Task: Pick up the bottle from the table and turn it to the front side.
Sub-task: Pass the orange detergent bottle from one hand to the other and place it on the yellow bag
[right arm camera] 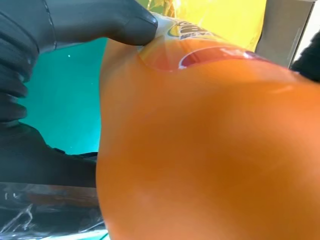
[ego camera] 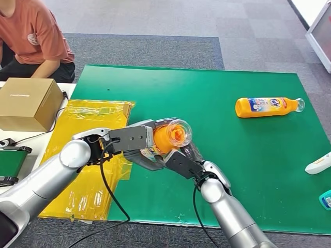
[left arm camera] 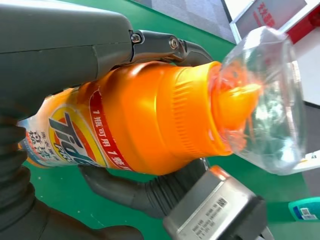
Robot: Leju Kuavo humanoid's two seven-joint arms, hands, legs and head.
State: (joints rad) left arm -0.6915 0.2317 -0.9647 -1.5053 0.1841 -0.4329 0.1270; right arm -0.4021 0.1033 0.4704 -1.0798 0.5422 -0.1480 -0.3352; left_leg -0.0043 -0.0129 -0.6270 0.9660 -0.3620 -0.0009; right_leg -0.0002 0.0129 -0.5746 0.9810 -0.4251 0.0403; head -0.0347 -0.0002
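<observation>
An orange detergent bottle (ego camera: 164,139) with a clear cap (ego camera: 180,132) is held in the air over the green mat (ego camera: 219,170), cap end towards me. My left hand (ego camera: 131,138) grips its labelled body from the left. In the left wrist view its thumb (left arm camera: 68,45) lies over the bottle (left arm camera: 143,115). My right hand (ego camera: 181,163) holds the bottle from below, its fingers (left arm camera: 124,187) lying under it. The right wrist view has that hand's thumb (right arm camera: 94,20) pressed on the bottle (right arm camera: 211,150) by the label.
A second orange bottle (ego camera: 267,107) lies on its side at the mat's far right. A yellow plastic sheet (ego camera: 89,155) and a cardboard box (ego camera: 29,103) are at the left, with a person (ego camera: 35,36) sitting behind. A white object (ego camera: 318,164) lies at the right edge.
</observation>
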